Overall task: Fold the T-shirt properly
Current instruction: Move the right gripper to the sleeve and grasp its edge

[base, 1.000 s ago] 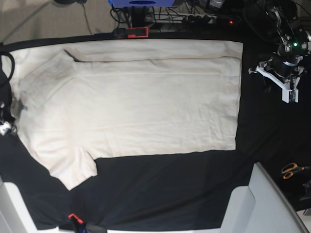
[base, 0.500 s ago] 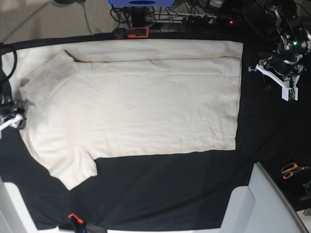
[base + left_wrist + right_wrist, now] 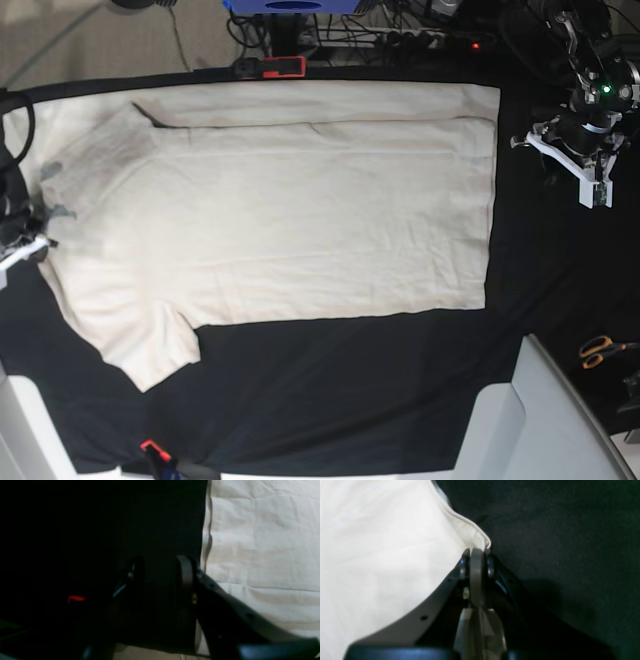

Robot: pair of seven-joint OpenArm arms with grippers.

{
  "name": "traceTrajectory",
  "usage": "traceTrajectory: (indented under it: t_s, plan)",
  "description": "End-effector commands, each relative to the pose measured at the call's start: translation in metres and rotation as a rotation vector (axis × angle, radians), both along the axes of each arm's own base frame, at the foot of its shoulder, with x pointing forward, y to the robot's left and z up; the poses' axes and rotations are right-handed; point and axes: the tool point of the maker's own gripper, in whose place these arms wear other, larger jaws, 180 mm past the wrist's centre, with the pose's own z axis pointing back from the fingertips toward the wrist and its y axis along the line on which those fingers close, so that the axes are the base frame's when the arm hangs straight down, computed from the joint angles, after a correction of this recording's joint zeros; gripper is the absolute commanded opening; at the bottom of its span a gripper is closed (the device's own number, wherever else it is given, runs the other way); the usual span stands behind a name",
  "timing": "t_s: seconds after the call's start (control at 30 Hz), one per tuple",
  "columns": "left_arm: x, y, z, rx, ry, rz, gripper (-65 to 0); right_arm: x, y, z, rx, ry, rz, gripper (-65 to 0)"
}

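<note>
T-shirt (image 3: 290, 210): partly folded on black-covered surface (image 3: 350, 400), long axis left-right in base view, neck end left, hem right. Soft, light, limp; grip at edges or corners. Right gripper (image 3: 476, 552): jaws closed on neck-end edge. Left gripper (image 3: 160, 580): jaws partly open, empty, beside hem.

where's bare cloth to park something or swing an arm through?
Widest free patch: the black tablecloth in front of the T-shirt, right of its sleeve, up to the white housings at the near edge. A narrower strip runs past the shirt's hem, shared with the left pincer and scissors. Crowded: the collar side, where the right pincer pinches the shirt's edge.
</note>
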Motion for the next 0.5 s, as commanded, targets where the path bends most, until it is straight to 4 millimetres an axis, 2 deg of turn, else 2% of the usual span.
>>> traceTrajectory:
  t_s: [0.0,0.1,0.27,0.47]
  plan:
    - [0.007,0.003,0.010,0.013,-0.036,-0.009,-44.3,0.022,-0.010,0.025,-0.016,-0.079,0.001,-65.0]
    - [0.008,0.001,0.010,0.009,-0.039,-0.010,-44.3,0.025,-0.016,0.034,-0.029,-0.096,0.014,-65.0]
    - [0.007,0.002,0.010,0.015,-0.035,-0.011,-44.3,0.011,-0.005,0.028,-0.022,-0.048,0.079,-65.0]
    - [0.007,0.002,0.010,0.015,-0.035,-0.011,-44.3,-0.012,-0.002,0.026,0.022,-0.053,0.039,-65.0]
